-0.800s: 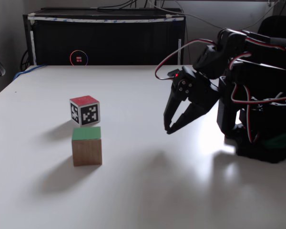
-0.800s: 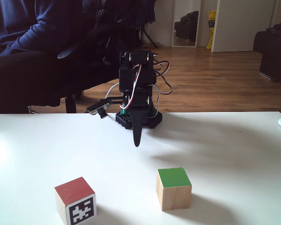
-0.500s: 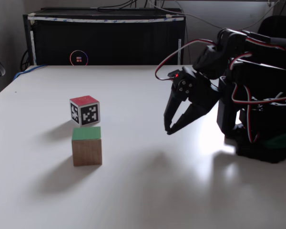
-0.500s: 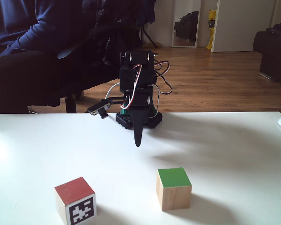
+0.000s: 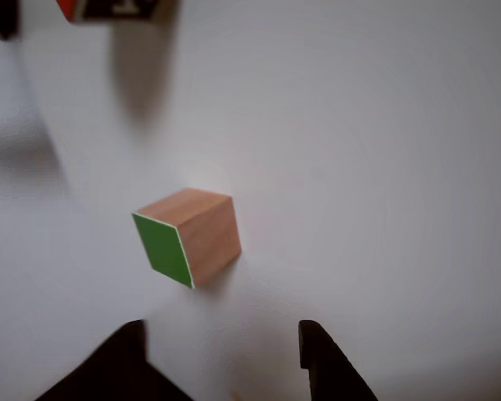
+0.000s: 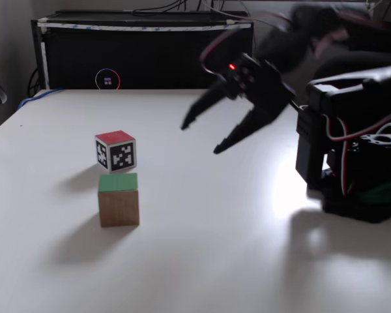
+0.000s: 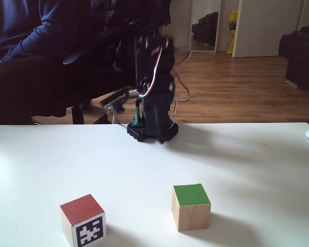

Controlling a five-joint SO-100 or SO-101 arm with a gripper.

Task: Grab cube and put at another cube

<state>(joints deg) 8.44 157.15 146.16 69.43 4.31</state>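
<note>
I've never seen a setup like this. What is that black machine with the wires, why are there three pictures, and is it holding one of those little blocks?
The black machine is a small robot arm bolted to a white table. At its end is a gripper with two fingers, spread open and raised in the air. It holds nothing.

The three pictures show one moment from different cameras. One fixed view looks across the table from the side. The other fixed view faces the arm, with a seated person behind it. The third seems to ride near the gripper and looks down past the fingers at the table.

Two blocks sit on the table, close together but apart: a wooden cube with a green face, and a cube with a red top and black-and-white pattern.
</note>
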